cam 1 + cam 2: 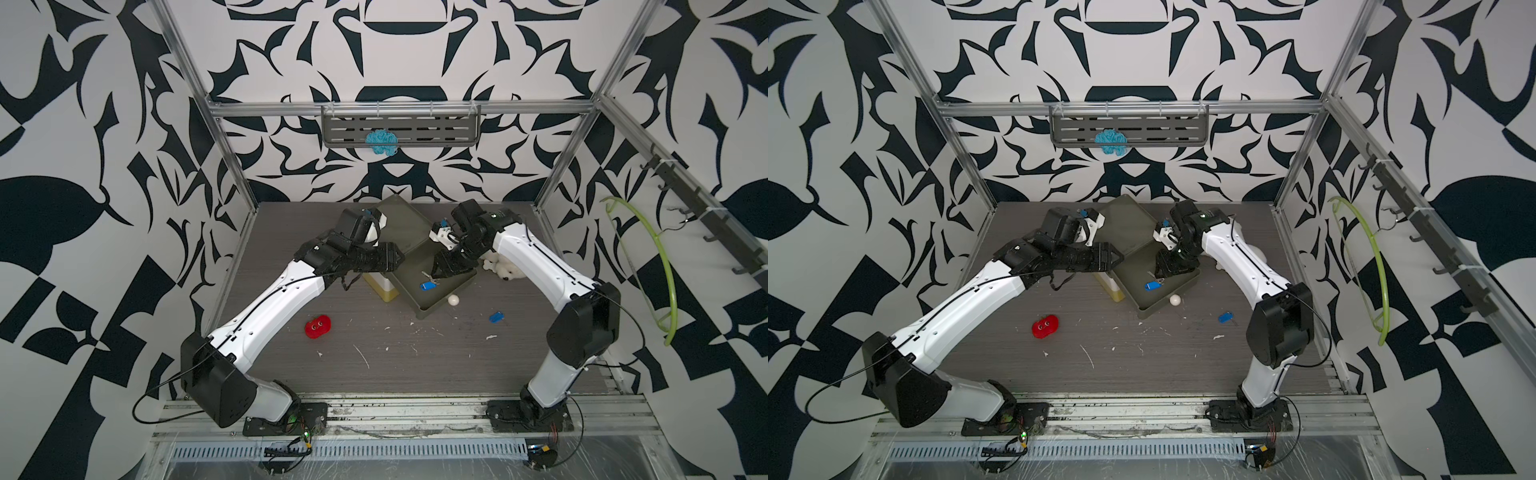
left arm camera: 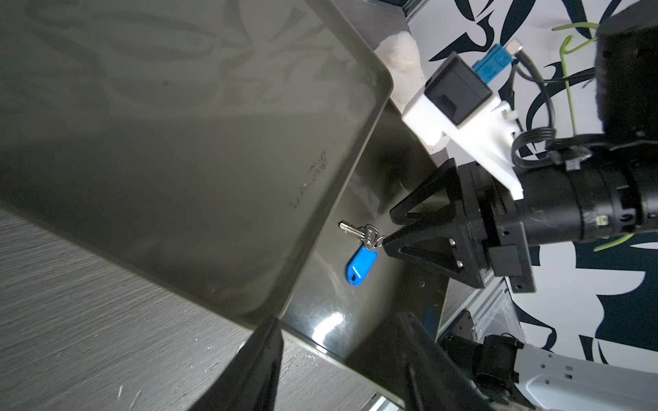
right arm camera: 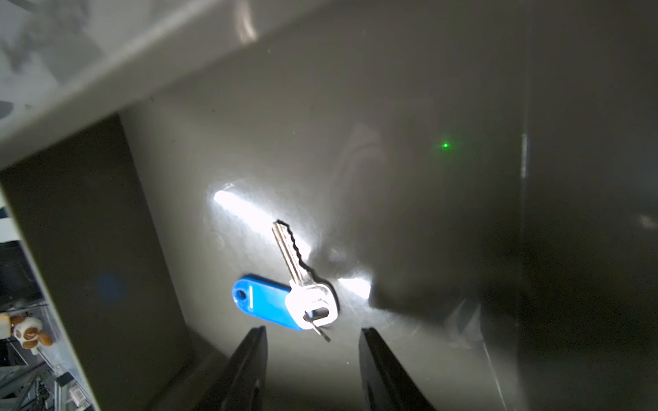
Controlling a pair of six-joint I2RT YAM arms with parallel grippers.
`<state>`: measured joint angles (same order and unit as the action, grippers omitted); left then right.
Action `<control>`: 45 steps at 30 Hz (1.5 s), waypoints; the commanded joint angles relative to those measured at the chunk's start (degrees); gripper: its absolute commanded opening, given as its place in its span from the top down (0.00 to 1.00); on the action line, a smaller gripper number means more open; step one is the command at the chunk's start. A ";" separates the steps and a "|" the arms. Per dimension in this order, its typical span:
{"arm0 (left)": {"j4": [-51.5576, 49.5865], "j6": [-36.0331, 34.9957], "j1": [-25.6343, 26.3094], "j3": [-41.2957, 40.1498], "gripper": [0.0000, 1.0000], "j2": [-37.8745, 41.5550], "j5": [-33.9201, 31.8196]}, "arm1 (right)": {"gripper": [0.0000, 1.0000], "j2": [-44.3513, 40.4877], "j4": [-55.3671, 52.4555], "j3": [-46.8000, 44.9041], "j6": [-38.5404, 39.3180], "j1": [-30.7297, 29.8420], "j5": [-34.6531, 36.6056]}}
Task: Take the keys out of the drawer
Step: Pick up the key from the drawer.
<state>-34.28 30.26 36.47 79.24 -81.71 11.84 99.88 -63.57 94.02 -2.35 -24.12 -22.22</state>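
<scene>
Item: key with blue tag (image 3: 285,299), lying flat on the floor of the open drawer (image 1: 432,306), just ahead of the right gripper (image 3: 313,331), with its ring nearest the tips. The claw's jaws stand apart and empty. Handling: you would do best to straddle the key head and ring rather than the slick tag, then settle to the floor before closing, since thin metal will likely skate. Clearance: a drawer wall runs near one flank of the claw and the cabinet (image 2: 178,160) overhangs beyond the key, so your free room is upward. Left gripper (image 2: 338,318): jaws apart, empty, across the key from the claw. A second blue-tagged key (image 1: 496,317) lies on the table (image 1: 374,353), outside the drawer and well apart from the claw.
</scene>
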 commanded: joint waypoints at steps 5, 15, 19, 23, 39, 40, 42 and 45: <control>0.79 0.24 -0.89 -1.54 0.43 1.95 1.69 | 0.48 -0.81 -3.27 1.52 3.05 -0.40 1.40; 0.79 0.50 -1.27 -3.32 0.43 3.14 1.79 | 0.50 -0.69 -1.48 -0.85 3.54 -2.18 0.43; 0.65 0.68 -1.27 -4.25 0.42 4.06 1.61 | 0.52 -0.21 -1.39 -0.73 3.44 -3.11 1.22; 0.48 0.68 -1.45 -4.58 0.42 4.59 1.61 | 0.56 0.02 -1.79 -0.83 3.32 -3.44 2.73; 1.95 2.00 -1.49 -7.08 0.42 5.86 1.61 | 0.82 -1.45 -1.20 -3.01 4.36 -3.48 6.21; 1.85 1.91 -1.49 -6.98 0.42 5.86 1.54 | 0.85 -1.68 -0.59 -3.05 4.03 -3.42 6.31; 1.53 1.73 -1.49 -6.82 0.42 5.86 1.40 | 0.89 -2.34 0.47 -3.06 3.46 -3.46 6.70; 1.48 1.73 -1.52 -6.91 0.42 5.82 1.38 | 0.95 -3.85 2.12 -3.38 2.69 -3.48 7.26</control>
<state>-32.80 32.12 35.20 72.62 -77.30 13.08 99.24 -63.29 90.89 1.17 -27.42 -16.27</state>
